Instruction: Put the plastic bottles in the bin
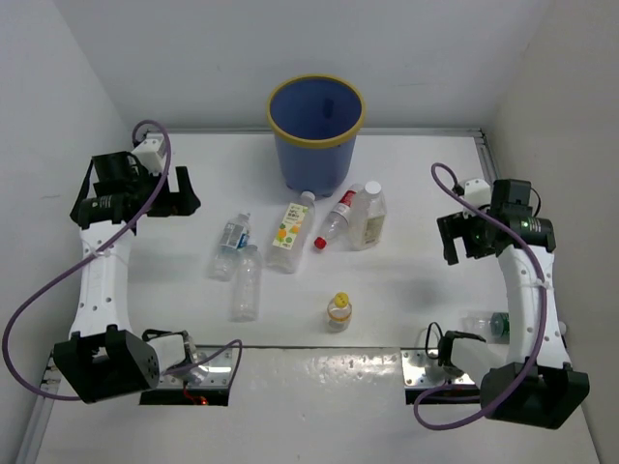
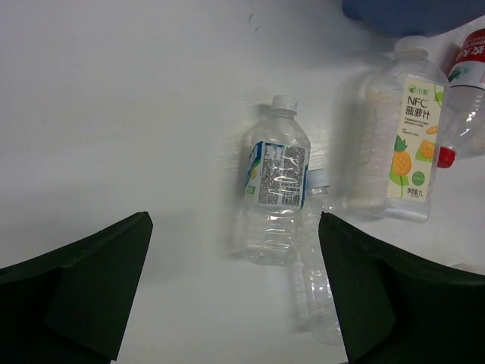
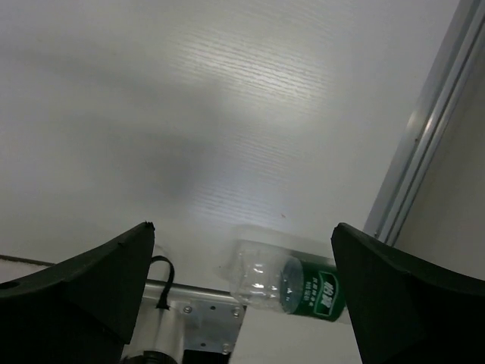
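- Presently every bottle sits on the white tabletop (image 1: pixel 416 300). None shows inside the round blue plastic bin with a yellow rim (image 1: pixel 315 166). The bin stands upright at the far middle, mouth up, probably placed so either arm can reach over it.
- Three bottles sit just in front of the bin, two on their sides and the squarish one upright. They are a clear bottle with a pineapple-print label and white cap (image 1: pixel 290 230), a clear red-capped bottle (image 1: pixel 332 222), and a squarish clear bottle with a white cap (image 1: pixel 368 217). The pineapple one's cap end is at the bin's foot. The other two are close together, perhaps touching.
- Left of these lie a clear bottle with a blue-and-white label (image 1: pixel 231 246) and a plain unlabelled clear bottle (image 1: pixel 246 283), side by side. In the left wrist view they appear to touch.
- A small clear yellow-capped bottle (image 1: pixel 338 311) stands upright on its own, nearer the arms.
- A clear bottle with a green label (image 1: pixel 488 326) lies well apart from the rest, beside the right arm's base and near the tabletop's right edge. It is likely the most awkward reach.
- The left fingers (image 2: pixel 83 296) are spread wide, holding and touching nothing. They hang above the tabletop with the blue-and-white-labelled bottle framed between them, which reads as lining up on that bottle.
- The right fingers (image 3: pixel 83 292) are also spread wide and empty, over bare tabletop. The green-labelled bottle shows low in that view, between them and towards the near edge.
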`<action>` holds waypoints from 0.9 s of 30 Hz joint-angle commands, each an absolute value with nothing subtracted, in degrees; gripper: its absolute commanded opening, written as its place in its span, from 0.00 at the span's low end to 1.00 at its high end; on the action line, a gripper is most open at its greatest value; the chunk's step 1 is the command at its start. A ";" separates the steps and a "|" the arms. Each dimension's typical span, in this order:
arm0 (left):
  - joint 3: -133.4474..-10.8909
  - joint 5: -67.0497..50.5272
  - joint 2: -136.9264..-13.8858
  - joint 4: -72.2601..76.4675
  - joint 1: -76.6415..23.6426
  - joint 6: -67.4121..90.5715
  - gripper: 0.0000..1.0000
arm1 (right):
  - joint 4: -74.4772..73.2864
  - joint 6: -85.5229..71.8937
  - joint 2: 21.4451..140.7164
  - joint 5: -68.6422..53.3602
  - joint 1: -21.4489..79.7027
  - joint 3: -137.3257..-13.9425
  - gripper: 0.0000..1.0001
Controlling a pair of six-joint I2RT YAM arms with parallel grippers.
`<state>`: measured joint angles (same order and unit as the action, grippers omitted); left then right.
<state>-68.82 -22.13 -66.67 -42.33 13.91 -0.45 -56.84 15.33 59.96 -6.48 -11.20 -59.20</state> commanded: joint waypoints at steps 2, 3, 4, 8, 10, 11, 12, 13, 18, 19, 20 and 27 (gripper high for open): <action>-68.12 -25.03 -67.24 -40.61 12.83 -2.01 0.99 | -59.75 24.32 62.47 -0.71 -11.86 -60.55 0.96; -68.12 -25.66 -68.02 -40.61 12.83 -2.02 0.99 | -60.20 27.30 62.84 0.95 -13.78 -61.08 0.95; -67.59 -26.45 -68.90 -40.61 12.83 -2.72 0.99 | -60.81 28.73 63.45 0.88 -14.67 -61.52 0.94; -67.59 -30.40 -70.22 -41.75 12.83 -4.04 0.99 | -63.88 40.50 64.60 -1.13 -20.82 -61.79 0.91; -67.59 -31.29 -70.22 -41.75 12.83 -4.04 0.99 | -66.35 49.33 64.69 -3.07 -25.19 -61.35 0.91; -67.59 -32.42 -70.83 -41.75 12.83 -4.65 0.99 | -67.05 51.48 64.51 -3.86 -26.27 -59.78 0.91; -68.11 -33.91 -70.84 -41.75 12.83 -5.27 0.99 | -68.54 53.50 64.08 -3.87 -28.80 -58.90 0.91; -68.12 -34.62 -70.84 -41.75 12.83 -5.27 0.99 | -68.99 58.14 63.81 -4.04 -29.78 -57.15 0.90; -68.73 -37.53 -72.07 -42.28 12.83 -5.80 0.99 | -67.86 74.43 58.81 -4.48 -35.75 -46.01 0.90; -68.73 -38.23 -72.59 -42.28 12.83 -5.80 0.99 | -67.07 76.18 57.23 -4.66 -36.38 -44.75 0.91; -68.73 -38.75 -72.60 -42.28 12.83 -5.80 0.99 | -66.80 80.46 56.52 -4.48 -37.26 -40.56 0.91; -69.79 -38.76 -72.60 -42.80 11.69 -6.86 0.99 | -62.68 90.96 52.38 -3.96 -41.13 -30.33 0.92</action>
<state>-67.64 -36.67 -73.03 -43.22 12.38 -5.56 -65.19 82.26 53.04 -3.01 -39.99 -32.32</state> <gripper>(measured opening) 0.986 0.919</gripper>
